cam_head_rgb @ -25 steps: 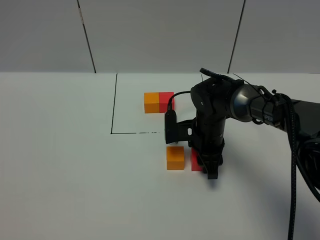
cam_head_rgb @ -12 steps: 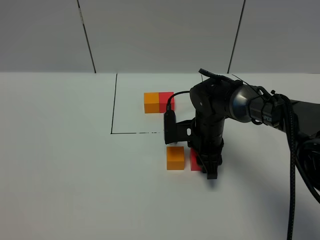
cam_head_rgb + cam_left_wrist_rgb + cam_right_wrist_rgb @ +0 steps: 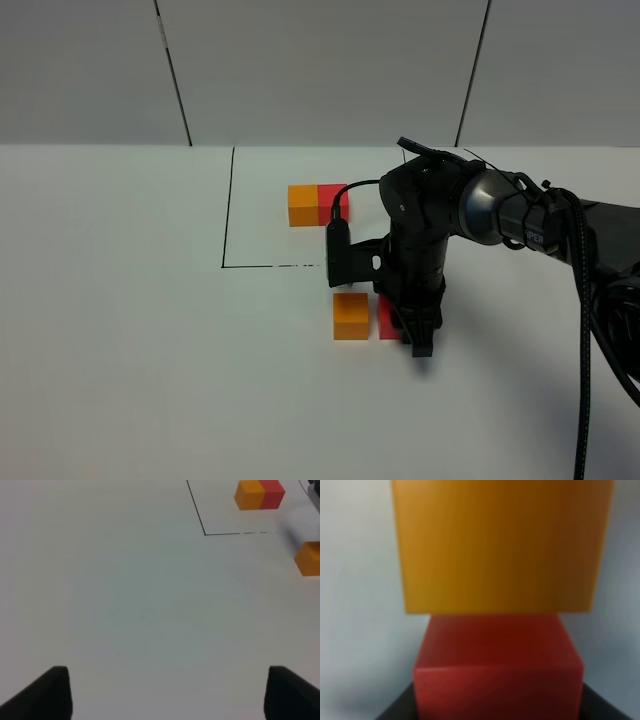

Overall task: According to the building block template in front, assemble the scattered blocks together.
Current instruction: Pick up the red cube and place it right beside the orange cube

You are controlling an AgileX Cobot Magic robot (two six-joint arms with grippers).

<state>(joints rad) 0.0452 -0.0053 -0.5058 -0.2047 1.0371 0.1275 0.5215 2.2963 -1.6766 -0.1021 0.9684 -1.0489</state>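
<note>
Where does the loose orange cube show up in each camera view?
Exterior high: loose orange cube mid-picture, left of the red cube, nearer than the black line.
Left wrist: cut by the picture's edge, across the black line from the template pair.
Right wrist: blurred, large, just beyond the red cube.
Shared landmark: the black line, except right wrist; there, the red cube.

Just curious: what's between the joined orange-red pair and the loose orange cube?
A black drawn line on white table; the left wrist view shows a dark blur, probably the right arm, there too.
</note>
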